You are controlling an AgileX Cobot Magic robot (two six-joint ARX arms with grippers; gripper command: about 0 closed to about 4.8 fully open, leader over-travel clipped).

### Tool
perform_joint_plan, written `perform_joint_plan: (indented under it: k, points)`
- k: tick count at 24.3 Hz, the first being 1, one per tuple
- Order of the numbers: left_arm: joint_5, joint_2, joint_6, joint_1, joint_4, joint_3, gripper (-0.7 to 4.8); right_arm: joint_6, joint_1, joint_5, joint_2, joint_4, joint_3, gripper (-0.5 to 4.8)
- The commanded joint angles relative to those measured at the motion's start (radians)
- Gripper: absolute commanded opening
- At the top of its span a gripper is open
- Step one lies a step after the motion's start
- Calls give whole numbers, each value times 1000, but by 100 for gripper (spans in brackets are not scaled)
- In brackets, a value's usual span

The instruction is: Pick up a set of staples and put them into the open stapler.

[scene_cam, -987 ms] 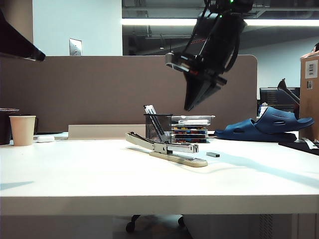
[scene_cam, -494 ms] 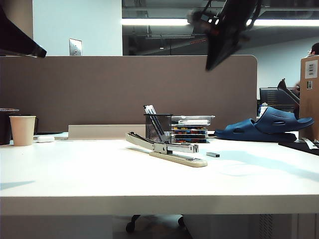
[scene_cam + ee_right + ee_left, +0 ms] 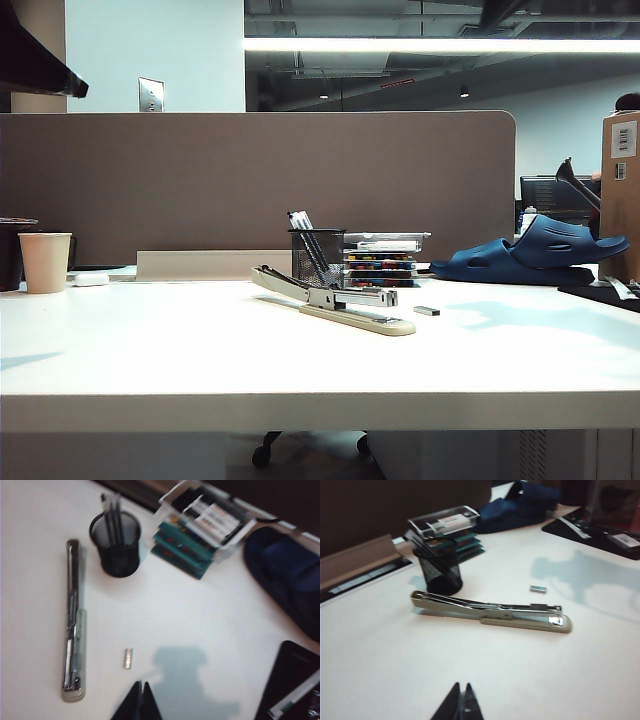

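- Left gripper [image 3: 461, 700] hangs high over the near part of the white table [image 3: 150, 350], and its two black fingers are pressed together with nothing between them.
- Right gripper [image 3: 141, 700] is up above the right side of the table, clenched tight and holding nothing. The left gripper shows in the exterior view.
- At the far left of the table stands a paper cup [image 3: 45, 262].
- In the middle lies the stapler [image 3: 335, 300], long and thin, with its top arm lifted open and its silver track showing.
- Just behind the stapler is the black mesh pen cup [image 3: 318, 256] with pens in it.
- To the right of the cup sits a stack of small boxes [image 3: 382, 262].
- The set of staples [image 3: 427, 311] lies flat on the table just to the right of the stapler, not touching it.
- Farther right and farther back rests a blue shoe [image 3: 535, 255].
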Motion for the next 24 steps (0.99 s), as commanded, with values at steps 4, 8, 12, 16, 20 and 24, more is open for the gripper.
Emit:
perform_joint_plan:
  k: [4,8,12,16,20,24]
  points:
    - [-125,-10,-8,16,57,5,-5,47,-60,-2,-86,21,3,-9]
    - [-166,-28,-57,68,78,12,-5,69,-97,-2,-138,21,1,-9]
    - [-169,-45,-127,108,102,11,-5,69,-107,-1,-190,32,-40,-9]
    - [-166,-58,-154,101,123,12,-5,69,-129,-1,-262,53,-128,-9]
    - [-165,-80,-154,64,121,12,-5,76,-134,5,-369,84,-260,-9]
    - [-193,-110,-154,28,134,12,-5,95,-155,14,-452,105,-348,-9]
